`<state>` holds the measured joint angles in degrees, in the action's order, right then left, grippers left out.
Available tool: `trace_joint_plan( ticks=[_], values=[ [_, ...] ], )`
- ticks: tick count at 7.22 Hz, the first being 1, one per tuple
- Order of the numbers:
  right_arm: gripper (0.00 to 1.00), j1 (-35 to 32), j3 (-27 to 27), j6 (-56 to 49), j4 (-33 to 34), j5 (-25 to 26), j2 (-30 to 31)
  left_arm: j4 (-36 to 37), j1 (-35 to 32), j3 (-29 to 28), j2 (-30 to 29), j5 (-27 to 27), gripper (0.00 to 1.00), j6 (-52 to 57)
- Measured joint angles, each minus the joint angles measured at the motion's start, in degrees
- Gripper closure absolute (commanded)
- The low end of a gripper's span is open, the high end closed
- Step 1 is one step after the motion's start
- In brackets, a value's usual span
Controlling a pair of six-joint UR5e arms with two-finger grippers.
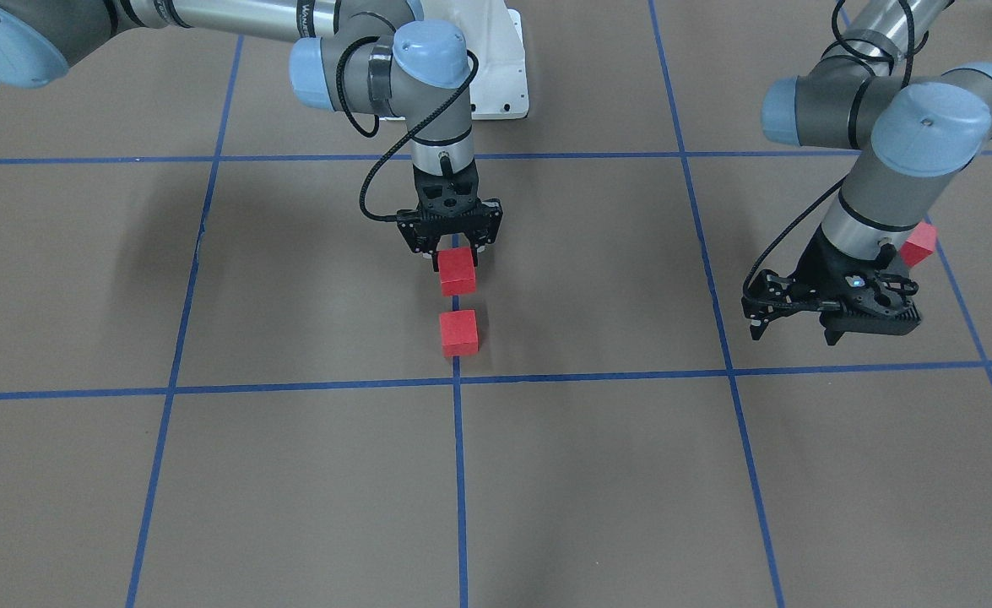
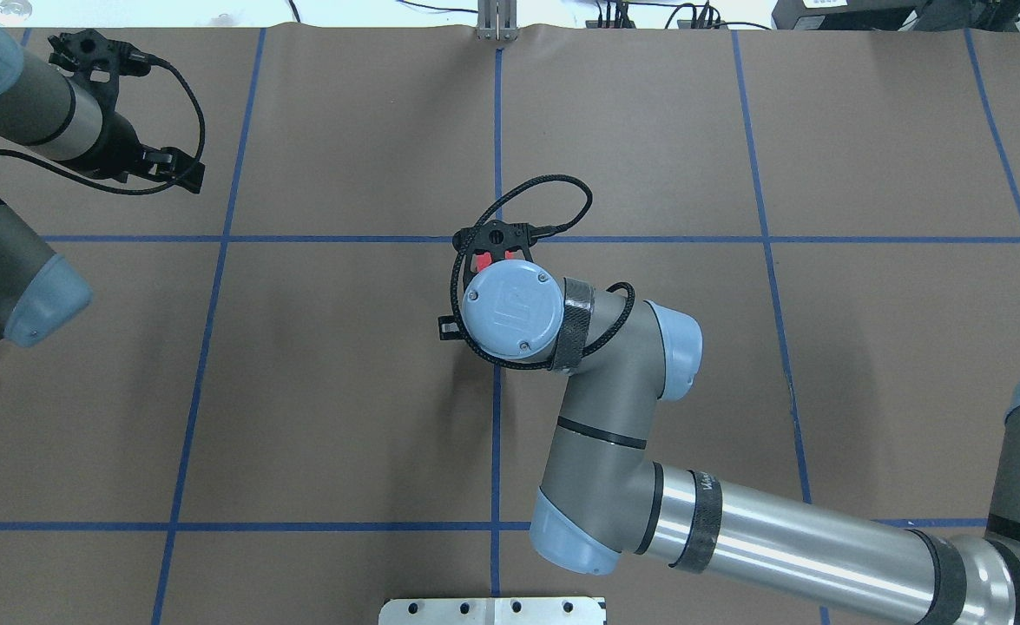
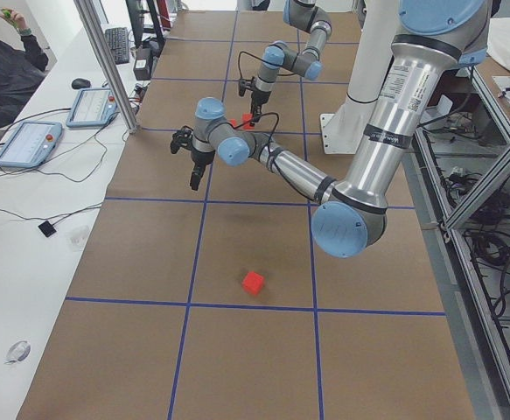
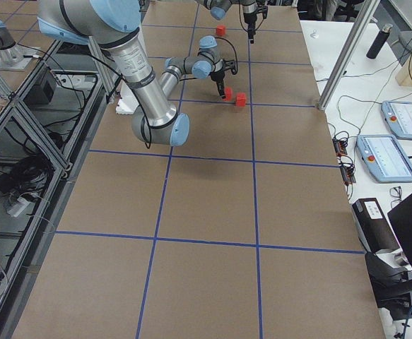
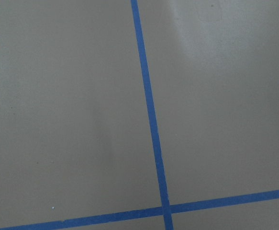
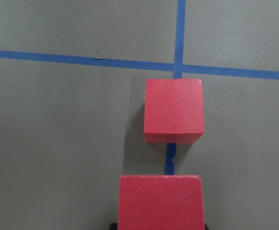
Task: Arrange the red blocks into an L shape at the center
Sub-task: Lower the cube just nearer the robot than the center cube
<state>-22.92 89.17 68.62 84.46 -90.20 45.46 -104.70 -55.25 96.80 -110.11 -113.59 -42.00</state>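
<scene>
Brown tabletop bears one block just short of the center, a second block clamped in the right gripper just beside it, and a third block near the spread-open left gripper; they are probably light, rigid and grippy, best pinched on opposite flat faces.

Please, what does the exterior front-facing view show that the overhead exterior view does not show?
Front-facing only: the held red block in the right gripper, and the second block lying apart from it on the blue tape line. Overhead only: the table's far edge, with cables beyond. There the right wrist hides the blocks, except a red sliver. Both: the open left gripper, the white base.
</scene>
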Motion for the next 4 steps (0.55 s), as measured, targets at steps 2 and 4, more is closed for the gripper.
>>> trace_joint_plan(
  ticks=[2,4],
  values=[
    [1.00,-0.4,-1.2,-0.6,-0.1,0.0,-0.1,0.0,0.0,0.0,0.1,0.0,0.00,0.0],
    [1.00,-0.7,-2.1,-1.1,-0.1,0.1,-0.4,0.0,0.1,0.0,0.1,0.0,0.00,0.0]
  ],
)
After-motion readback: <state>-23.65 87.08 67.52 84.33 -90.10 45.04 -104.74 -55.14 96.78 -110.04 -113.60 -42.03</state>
